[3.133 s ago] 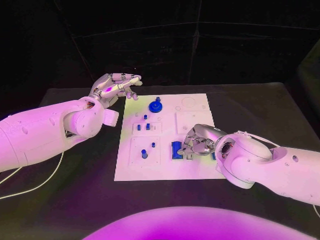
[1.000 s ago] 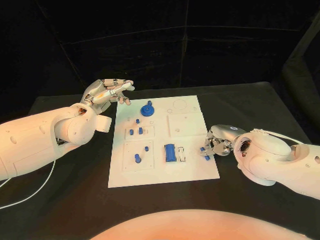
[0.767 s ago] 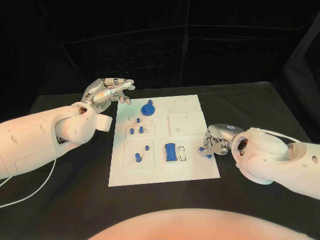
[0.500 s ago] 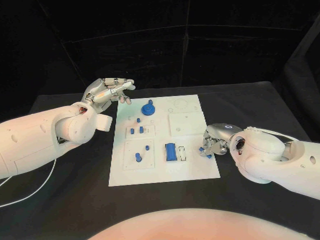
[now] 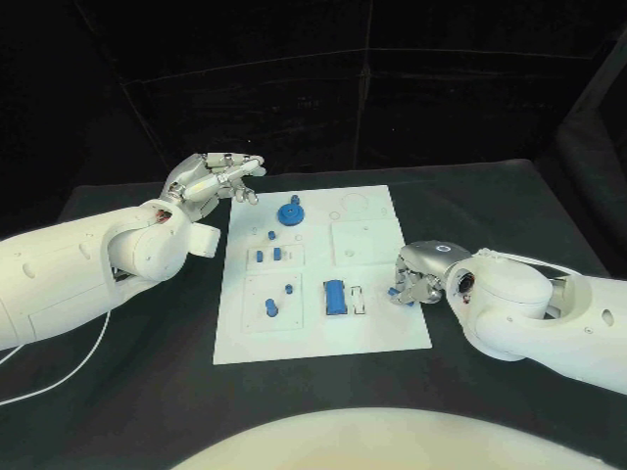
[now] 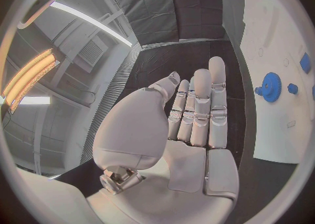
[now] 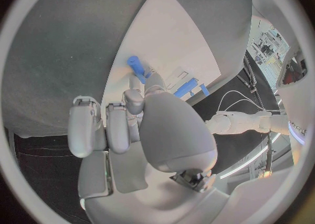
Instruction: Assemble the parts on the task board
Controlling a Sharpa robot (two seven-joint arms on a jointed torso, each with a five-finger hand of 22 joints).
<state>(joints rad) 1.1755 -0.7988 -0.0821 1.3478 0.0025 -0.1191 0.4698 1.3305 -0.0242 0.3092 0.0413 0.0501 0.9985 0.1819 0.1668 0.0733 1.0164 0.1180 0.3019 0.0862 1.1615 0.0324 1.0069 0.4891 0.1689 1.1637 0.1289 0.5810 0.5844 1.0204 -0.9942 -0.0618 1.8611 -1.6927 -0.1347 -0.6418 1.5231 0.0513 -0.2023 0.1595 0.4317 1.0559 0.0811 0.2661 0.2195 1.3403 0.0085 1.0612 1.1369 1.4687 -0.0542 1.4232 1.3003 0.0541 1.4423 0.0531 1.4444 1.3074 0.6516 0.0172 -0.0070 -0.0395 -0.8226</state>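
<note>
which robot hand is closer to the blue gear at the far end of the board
Left. The left robot hand hovers off the task board's far left corner, near the blue gear. The right robot hand is at the board's right edge, nearer the robot.

We see a white task board (image 5: 384, 328) on a black table (image 5: 144, 382) — the board marked with outlines of circles and rectangles. The parts on it are blue: a round gear (image 5: 290, 214) near its far edge, small pegs (image 5: 259, 257) toward its left edge, and a rectangular block (image 5: 335, 297) nearer its front edge. Both arms are white — the left hand (image 5: 217, 177) and right hand (image 5: 421, 277) are silver, and the right hand pinches a blue peg (image 7: 136, 66).
</note>
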